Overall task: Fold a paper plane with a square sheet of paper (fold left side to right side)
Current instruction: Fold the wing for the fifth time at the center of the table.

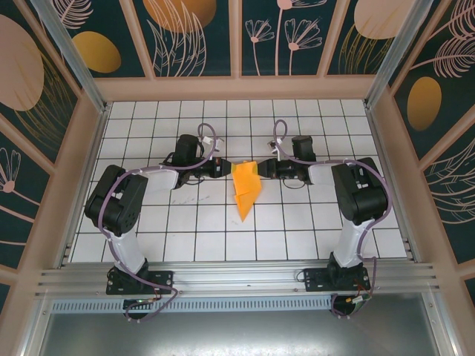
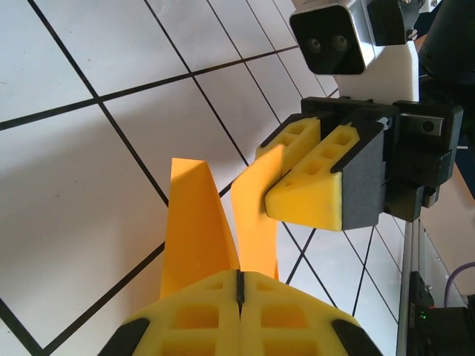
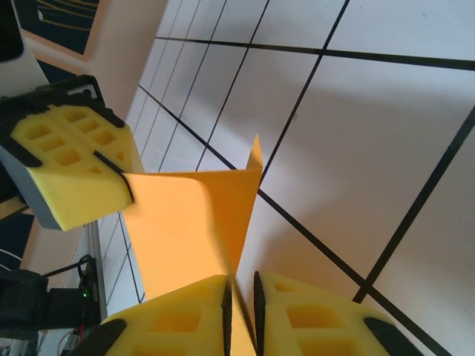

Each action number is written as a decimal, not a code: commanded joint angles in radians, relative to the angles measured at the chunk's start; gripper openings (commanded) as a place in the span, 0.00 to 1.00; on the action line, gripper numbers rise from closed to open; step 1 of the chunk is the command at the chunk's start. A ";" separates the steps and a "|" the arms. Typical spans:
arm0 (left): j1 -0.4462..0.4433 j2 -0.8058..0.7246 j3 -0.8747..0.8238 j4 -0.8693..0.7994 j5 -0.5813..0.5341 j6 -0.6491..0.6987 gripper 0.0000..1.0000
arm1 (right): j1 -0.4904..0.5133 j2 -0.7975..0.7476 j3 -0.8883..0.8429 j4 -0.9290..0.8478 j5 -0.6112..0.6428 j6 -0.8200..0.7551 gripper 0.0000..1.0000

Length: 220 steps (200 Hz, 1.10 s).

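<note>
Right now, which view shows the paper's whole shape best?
Top external: the whole paper is visible as a pointed wedge, held between the left gripper and the right gripper. Both wrist views give close-ups of the pinched part, not the full outline.

Left gripper clamped tight; right gripper facing it, apparently nearly closed

Worktop: white, ruled into squares by thin black lines, evenly lit.
Walls: dark teal panels on three sides, with pale line-drawn flowers and orange and peach ovals.
Struts: pale peach, between the panels.
Near edge: ribbed aluminium rail, with a slotted grey strip below it.
</note>
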State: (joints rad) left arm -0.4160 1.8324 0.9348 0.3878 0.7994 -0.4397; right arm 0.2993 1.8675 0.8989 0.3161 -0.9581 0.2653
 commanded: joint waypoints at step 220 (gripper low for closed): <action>-0.481 -0.328 -0.040 -0.514 -0.849 0.104 0.65 | 0.132 0.019 0.286 -0.512 0.293 0.213 0.00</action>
State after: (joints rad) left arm -0.8379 1.4570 0.8547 -0.0414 0.1230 -0.2810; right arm 0.4255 1.8576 1.1580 -0.1467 -0.6949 0.4454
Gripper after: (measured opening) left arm 0.651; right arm 0.046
